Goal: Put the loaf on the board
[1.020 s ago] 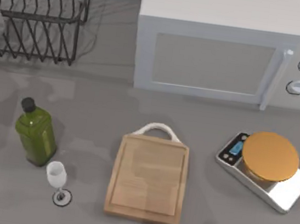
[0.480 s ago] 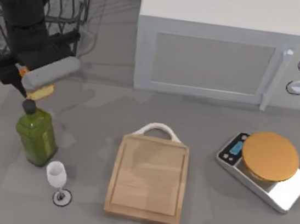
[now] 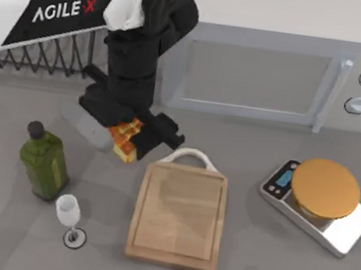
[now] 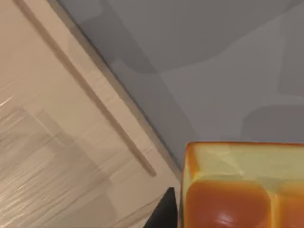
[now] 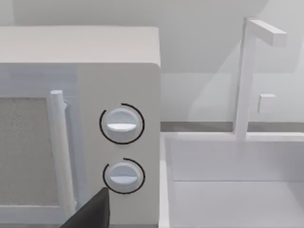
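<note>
Grey table, noted from the left across. Dish rack at the far left, partly behind my left arm. Green bottle upright near the left edge, a wine glass just beside it toward the near side.

Left gripper hangs over the table just off the board's far-left corner, near the white loop handle. Its fingers are closed on the loaf, orange-golden, gripped from both sides and lifted clear of the table. The left wrist view has the loaf beside the board's grooved rim, over the grey table, not over the wood. One dark finger shows next to it.

Board lies flat at centre, bare. Microwave stands behind it. Scale with a tan disc sits well to the right.

Right gripper: a dark finger tip shows in the right wrist view, facing the microwave's knobs; I cannot tell how wide it stands.
</note>
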Tool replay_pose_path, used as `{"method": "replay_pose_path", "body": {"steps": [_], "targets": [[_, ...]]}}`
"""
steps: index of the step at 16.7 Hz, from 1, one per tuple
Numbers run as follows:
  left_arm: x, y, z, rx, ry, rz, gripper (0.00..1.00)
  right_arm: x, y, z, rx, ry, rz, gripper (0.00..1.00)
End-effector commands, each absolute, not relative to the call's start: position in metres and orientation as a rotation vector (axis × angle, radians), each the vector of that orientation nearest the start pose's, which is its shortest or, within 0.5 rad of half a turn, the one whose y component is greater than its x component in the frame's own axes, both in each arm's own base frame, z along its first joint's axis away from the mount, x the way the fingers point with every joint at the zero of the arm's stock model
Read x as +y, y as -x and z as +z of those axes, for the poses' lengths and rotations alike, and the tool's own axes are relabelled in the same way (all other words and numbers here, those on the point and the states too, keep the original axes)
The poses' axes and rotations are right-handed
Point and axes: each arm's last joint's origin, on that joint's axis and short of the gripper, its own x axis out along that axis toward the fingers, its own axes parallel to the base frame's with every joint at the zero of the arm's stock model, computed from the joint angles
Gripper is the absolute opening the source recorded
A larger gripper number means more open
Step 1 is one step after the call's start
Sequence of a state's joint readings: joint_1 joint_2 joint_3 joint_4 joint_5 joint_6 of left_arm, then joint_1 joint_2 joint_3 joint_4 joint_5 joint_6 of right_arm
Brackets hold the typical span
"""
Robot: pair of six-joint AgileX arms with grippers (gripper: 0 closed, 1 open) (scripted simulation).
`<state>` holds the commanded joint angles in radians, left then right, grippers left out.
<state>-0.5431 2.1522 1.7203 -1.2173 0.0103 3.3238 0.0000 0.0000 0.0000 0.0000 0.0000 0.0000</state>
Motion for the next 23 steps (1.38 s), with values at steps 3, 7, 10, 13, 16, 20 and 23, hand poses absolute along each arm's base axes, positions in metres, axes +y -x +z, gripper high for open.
{"method": "replay_pose_path", "body": {"steps": [3,7,10,13,16,20,23], "targets": [[-0.244,-0.330,0.176,0.954,1.486,1.591,0.00,-0.001,-0.106,0.160,0.000,0.000,0.000,1.00],[-0.273,-0.305,0.181,1.142,1.281,1.319,0.00,-0.001,-0.106,0.160,0.000,0.000,0.000,1.00],[-0.281,-0.297,0.184,1.190,1.217,1.229,0.00,-0.001,-0.106,0.160,0.000,0.000,0.000,1.00],[-0.282,-0.296,0.184,1.193,1.213,1.223,0.00,-0.001,-0.106,0.160,0.000,0.000,0.000,1.00],[-0.281,-0.298,0.183,1.192,1.213,1.230,0.00,-0.001,-0.106,0.160,0.000,0.000,0.000,1.00],[-0.280,-0.299,0.176,1.188,1.221,1.232,0.00,-0.001,-0.106,0.160,0.000,0.000,0.000,1.00],[-0.281,-0.298,0.167,1.187,1.221,1.230,0.00,-0.001,-0.106,0.160,0.000,0.000,0.000,1.00]]}}
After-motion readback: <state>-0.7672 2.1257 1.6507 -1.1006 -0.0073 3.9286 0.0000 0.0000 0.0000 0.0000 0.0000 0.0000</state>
